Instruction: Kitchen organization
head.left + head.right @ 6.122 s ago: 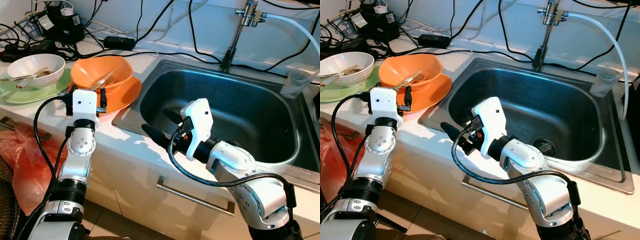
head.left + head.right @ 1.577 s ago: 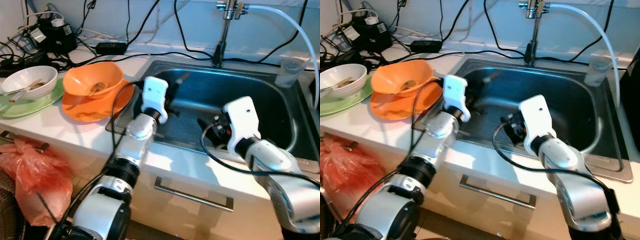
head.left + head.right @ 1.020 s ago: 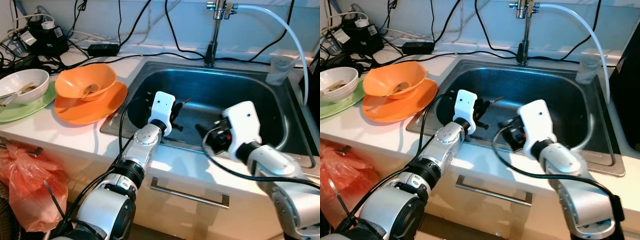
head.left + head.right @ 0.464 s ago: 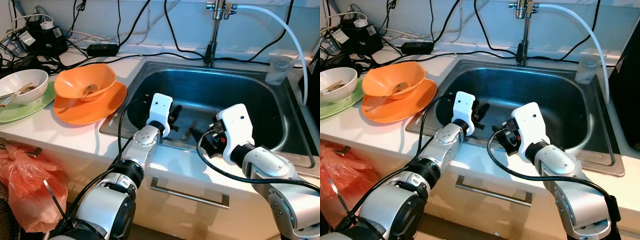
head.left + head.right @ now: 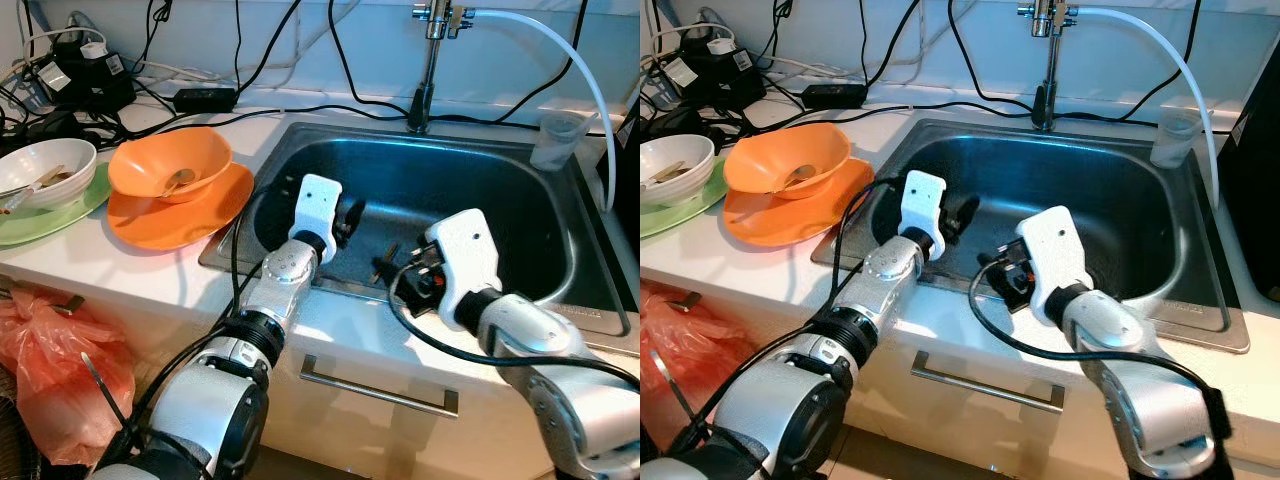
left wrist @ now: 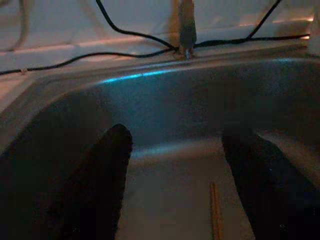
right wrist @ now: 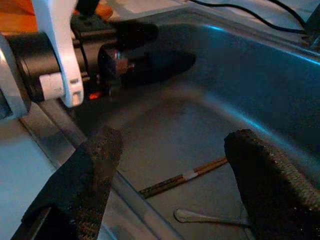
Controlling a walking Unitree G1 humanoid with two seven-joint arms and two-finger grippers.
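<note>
Since half a second ago, shifted slightly leftward along the front rim of the stainless steel sink (image 5: 300, 150): right gripper (image 7: 170, 165), fingers spread, empty. Now lying on the basin floor at centre frame: dark wooden chopsticks (image 7: 186, 176) beside a metal spoon (image 7: 210, 217). Hovering over the basin's left side, fingers apart: left gripper (image 6: 172, 165).

Silver jointed arms, white wrist housings, black cables.

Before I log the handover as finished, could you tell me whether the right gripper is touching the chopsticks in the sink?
Apart. In the right wrist view the chopsticks lie on the sink floor, below both open fingers of the right gripper.
</note>
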